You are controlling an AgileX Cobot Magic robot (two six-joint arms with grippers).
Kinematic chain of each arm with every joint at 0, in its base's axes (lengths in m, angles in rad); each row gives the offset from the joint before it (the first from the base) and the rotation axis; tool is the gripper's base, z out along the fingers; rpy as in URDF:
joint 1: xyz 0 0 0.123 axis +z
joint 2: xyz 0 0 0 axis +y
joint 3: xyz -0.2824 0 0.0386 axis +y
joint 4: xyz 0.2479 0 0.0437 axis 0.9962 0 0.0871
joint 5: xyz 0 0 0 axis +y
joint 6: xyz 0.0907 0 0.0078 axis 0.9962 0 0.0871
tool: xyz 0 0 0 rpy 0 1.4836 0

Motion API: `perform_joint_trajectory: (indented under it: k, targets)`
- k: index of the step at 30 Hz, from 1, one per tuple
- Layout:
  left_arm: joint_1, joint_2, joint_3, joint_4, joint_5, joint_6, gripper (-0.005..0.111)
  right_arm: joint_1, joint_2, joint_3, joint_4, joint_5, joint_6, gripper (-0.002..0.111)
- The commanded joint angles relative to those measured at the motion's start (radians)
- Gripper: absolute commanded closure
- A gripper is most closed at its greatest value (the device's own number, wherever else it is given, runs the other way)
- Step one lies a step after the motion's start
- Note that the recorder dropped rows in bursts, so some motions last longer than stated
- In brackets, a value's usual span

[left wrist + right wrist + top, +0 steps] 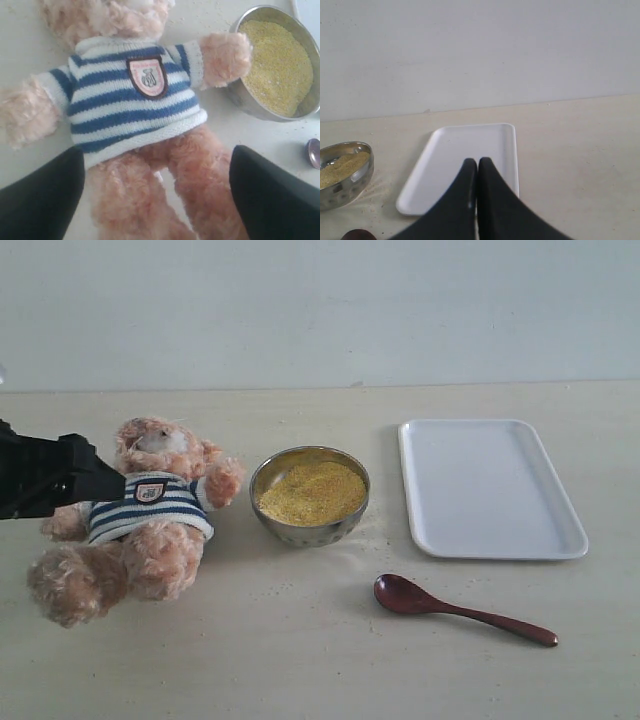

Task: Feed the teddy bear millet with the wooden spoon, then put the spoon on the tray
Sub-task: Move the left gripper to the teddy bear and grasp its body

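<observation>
L gripper [157,150]: jaws spread wide, nothing held, hanging over the teddy bear's [135,95] legs w/ one finger each side. R gripper [478,165]: jaws pressed shut, empty, above the table [250,670] w/ the tray [470,150] beyond it.

Bear lies face up at the table's left, striped shirt showing, one paw just beside the metal bowl [300,533]. Millet [311,492] heaps that bowl, centre. White tray sits right of the bowl, bare. Wooden spoon [460,612] lies on the table in front of the tray, bowl end toward the millet, untouched.

Likely step: steady the bear w/ L, fetch the spoon w/ R. To do it well, close L on the torso, not loose fur. R must open, take the slim handle approx mid-length and keep the spoon level so grain doesn't spill.
</observation>
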Motion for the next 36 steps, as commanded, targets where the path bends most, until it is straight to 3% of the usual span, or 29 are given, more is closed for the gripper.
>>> perform_joint_trajectory:
  k: [1, 12, 14, 17, 18, 23, 27, 36]
  targets:
    - [0.024, 0.003, -0.009, 0.031, 0.022, 0.009, 0.033, 0.000, -0.005, -0.001, -0.005, -0.006, 0.000, 0.108]
    - [0.025, -0.060, -0.009, -0.023, 0.188, 0.056, 0.033, 0.000, -0.005, -0.001, -0.005, -0.006, 0.000, 0.108]
    - [0.079, -0.147, 0.020, -0.159, 0.193, 0.164, 0.033, 0.000, -0.005, -0.001, -0.005, -0.006, 0.000, 0.108]
    - [0.224, -0.234, 0.167, -0.569, 0.224, 0.540, 0.033, 0.000, -0.005, -0.001, -0.005, -0.006, 0.000, 0.108]
    - [0.256, -0.237, 0.202, -0.632, 0.240, 0.610, 0.033, 0.000, -0.005, -0.001, -0.005, -0.006, 0.000, 0.108]
    - [0.334, -0.074, 0.248, -0.712, 0.240, 0.811, 0.033, 0.000, -0.005, -0.001, -0.005, -0.006, 0.000, 0.108]
    - [0.336, 0.059, 0.243, -0.836, 0.272, 0.955, 0.033, 0.000, -0.005, -0.001, -0.005, -0.006, 0.000, 0.108]
    - [0.336, 0.263, 0.170, -0.869, 0.266, 1.066, 0.033, 0.000, -0.005, -0.001, -0.005, -0.006, 0.000, 0.108]
